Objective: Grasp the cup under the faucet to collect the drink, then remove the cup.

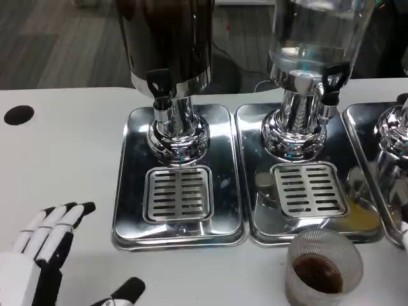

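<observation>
Clearly the cup (322,268), ribbed glass with dark drink inside, stands upright on the table (64,153) just before the right drip tray (299,226), away from either faucet. It lies well to the right of the left hand (44,255), whose fingers (60,220) are spread and empty. No readable writing or brand shows

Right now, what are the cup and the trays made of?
The cup looks like clear ribbed plastic, maybe glass: the dark drink shows through its fine ridges. The trays look like polished metal, likely steel, with mirror-like reflections.
</observation>
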Tool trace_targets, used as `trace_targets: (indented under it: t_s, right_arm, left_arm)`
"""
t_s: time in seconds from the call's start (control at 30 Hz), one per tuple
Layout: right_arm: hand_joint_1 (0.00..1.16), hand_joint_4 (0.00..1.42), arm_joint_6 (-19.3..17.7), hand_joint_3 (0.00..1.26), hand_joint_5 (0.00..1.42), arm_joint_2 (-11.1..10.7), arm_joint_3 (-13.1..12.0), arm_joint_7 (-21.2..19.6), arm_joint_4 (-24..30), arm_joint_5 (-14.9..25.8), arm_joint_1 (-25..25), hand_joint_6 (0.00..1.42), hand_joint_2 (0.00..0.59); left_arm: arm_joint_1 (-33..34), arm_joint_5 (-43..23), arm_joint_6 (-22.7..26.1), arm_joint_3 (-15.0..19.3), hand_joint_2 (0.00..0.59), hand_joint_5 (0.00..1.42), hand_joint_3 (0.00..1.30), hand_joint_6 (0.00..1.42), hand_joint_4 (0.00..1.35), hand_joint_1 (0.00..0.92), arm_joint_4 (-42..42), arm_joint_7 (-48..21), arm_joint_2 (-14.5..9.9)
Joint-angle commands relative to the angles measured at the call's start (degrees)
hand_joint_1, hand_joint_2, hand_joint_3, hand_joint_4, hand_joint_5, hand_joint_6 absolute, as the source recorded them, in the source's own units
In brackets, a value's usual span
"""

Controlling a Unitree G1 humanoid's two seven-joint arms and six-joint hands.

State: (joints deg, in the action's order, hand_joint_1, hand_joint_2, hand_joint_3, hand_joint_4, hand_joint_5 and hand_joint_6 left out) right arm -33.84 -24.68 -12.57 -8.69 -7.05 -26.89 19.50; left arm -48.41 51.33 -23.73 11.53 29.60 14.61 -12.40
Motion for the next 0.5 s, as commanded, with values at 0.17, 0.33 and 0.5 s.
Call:
trace_targets:
  t_s: [0.17,0.33,0.5]
  right_arm:
    - [0.68,0.02,0.77,0.16,0.01,0.69,0.2,-0.65,4.26,0.64,3.98,0.0,0.512]
    - [0.68,0.03,0.41,0.16,0.01,0.84,0.51,-0.26,5.93,0.83,5.84,0.0,0.508]
    - [0.67,0.03,0.36,0.16,0.01,0.55,0.77,0.18,6.7,1.11,7.16,0.0,0.501]
  left_arm:
    - [-0.84,-1.49,-1.43,0.71,0.117,0.13,0.19,0.41,0.06,0.0,-1.07,3.82,-0.43]
    - [-1.64,-2.19,-2.52,0.81,0.115,0.13,0.19,0.42,0.06,0.0,-2.32,5.02,-0.5]
    - [-1.87,-2.92,-3.12,-0.03,0.113,0.14,0.2,0.43,0.08,0.0,-2.3,5.13,0.15]
